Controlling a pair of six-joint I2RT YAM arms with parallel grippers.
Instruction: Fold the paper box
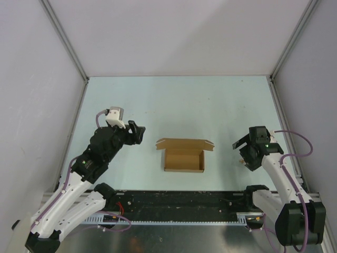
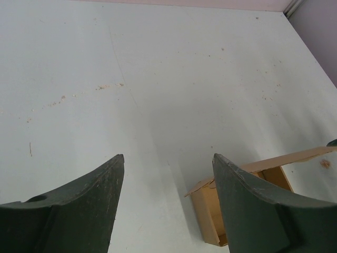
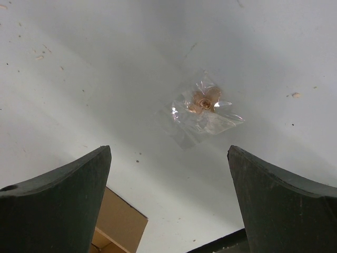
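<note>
The paper box (image 1: pixel 184 156) is a brown cardboard tray standing open on the pale table, midway between the arms, its lid flap with small side tabs spread flat along the far side. My left gripper (image 1: pixel 137 133) hovers to the box's left, open and empty. In the left wrist view the left gripper (image 2: pixel 168 156) frames bare table, and a corner of the paper box (image 2: pixel 208 211) shows beside the right finger. My right gripper (image 1: pixel 241 150) is to the right of the box, open and empty. The right wrist view has the right gripper (image 3: pixel 168 148) over bare table, the paper box (image 3: pixel 118 224) at lower left.
A crumpled scrap of clear plastic wrapper (image 3: pixel 205 108) lies on the table ahead of the right gripper. A black rail (image 1: pixel 179 203) runs along the near edge between the arm bases. White walls with metal frame posts (image 1: pixel 66 42) close in the table on three sides.
</note>
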